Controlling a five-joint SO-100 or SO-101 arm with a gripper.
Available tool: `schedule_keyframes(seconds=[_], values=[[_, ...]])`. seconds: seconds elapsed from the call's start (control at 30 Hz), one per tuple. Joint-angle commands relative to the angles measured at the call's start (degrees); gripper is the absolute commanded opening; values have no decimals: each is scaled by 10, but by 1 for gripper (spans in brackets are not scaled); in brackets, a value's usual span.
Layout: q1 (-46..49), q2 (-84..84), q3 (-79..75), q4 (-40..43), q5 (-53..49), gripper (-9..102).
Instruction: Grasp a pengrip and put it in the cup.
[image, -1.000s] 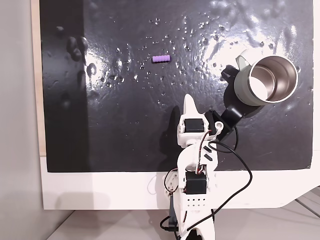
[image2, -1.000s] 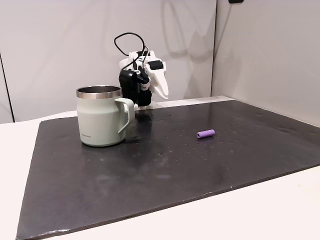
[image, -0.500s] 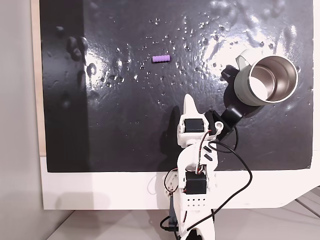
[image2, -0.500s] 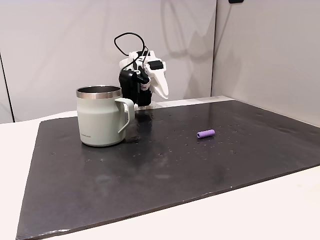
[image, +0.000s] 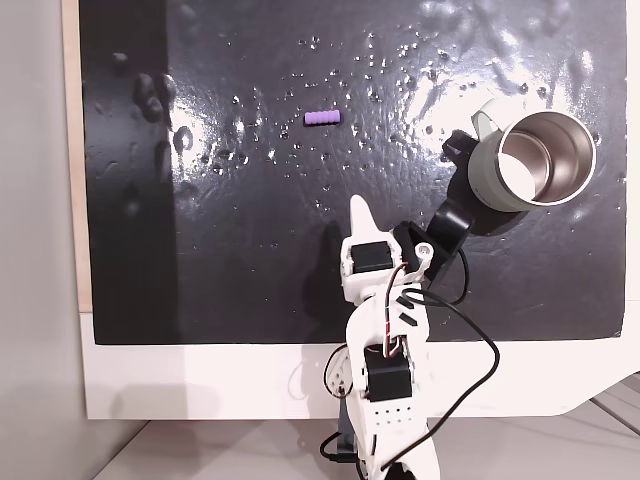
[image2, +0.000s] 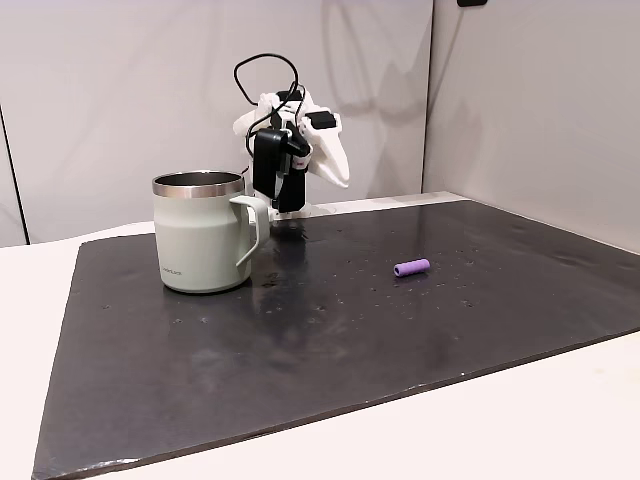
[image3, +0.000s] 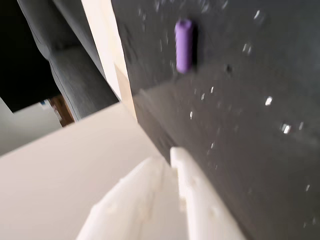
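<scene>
1. I see a black mat (image: 250, 250) covering most of the work surface in a fixed view; it is glossy and dotted with small bumps or droplets that catch the light
2. The mat lies on a white table (image: 200, 380), whose bare edge shows below the mat in that view
3. A thin tan strip (image: 70, 150) runs along the mat's left edge there
4. From my other fixed view, the mat (image2: 300, 350) looks dark grey and reflective, with the white table (image2: 500, 430) in front
5. Behind stand pale wall panels (image2: 120, 90), meeting at a vertical seam (image2: 428, 100)
</scene>
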Motion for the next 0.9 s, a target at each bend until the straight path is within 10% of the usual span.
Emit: schedule_keyframes(seconds=[0.0, 0.87], values=[[-26, -94, -118, 19, 3, 0], [-58, -875, -861, 321, 205, 11]])
